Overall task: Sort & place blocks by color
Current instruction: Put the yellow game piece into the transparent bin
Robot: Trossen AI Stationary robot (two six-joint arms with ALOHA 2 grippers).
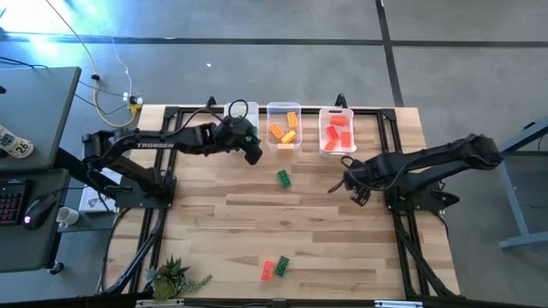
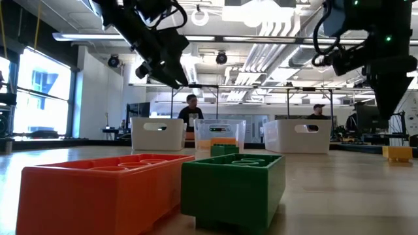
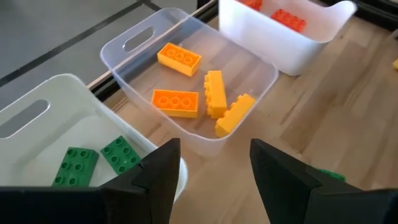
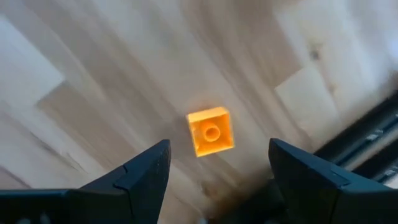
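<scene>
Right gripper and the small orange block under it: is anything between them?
No. In the right wrist view, the right gripper stands open above the small orange block; only bare table shows around it.

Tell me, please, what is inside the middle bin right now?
The middle bin holds four orange blocks, lying loose on its floor, as the left wrist view shows. Nothing else shows in it; its near corner shows between the left gripper's fingers.
</scene>
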